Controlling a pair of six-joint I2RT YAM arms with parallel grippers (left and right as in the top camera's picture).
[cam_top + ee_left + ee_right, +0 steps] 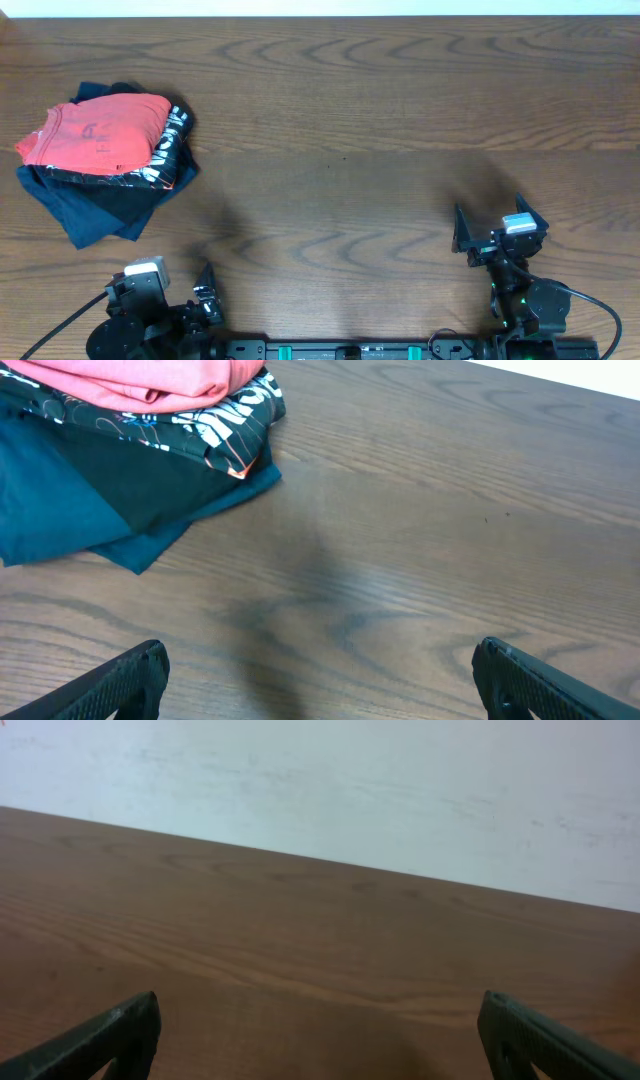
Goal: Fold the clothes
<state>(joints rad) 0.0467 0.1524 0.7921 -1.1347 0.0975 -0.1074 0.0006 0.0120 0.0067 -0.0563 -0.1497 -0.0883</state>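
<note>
The clothes, a red-orange T-shirt point(100, 130), lie folded on top of a pile at the far left of the table. In the left wrist view the T-shirt's edge point(150, 380) shows at the top left. My left gripper point(168, 272) is at the near left edge, well short of the pile, open with nothing between its fingers point(320, 650). My right gripper point(490, 210) hovers at the near right, far from the T-shirt, also open and empty point(320, 1000).
Under the T-shirt lie a black garment with white print point(165, 160) point(220, 425) and a navy garment point(95, 205) point(60, 510). The wooden table point(350, 120) stretches to a pale wall point(350, 780) behind.
</note>
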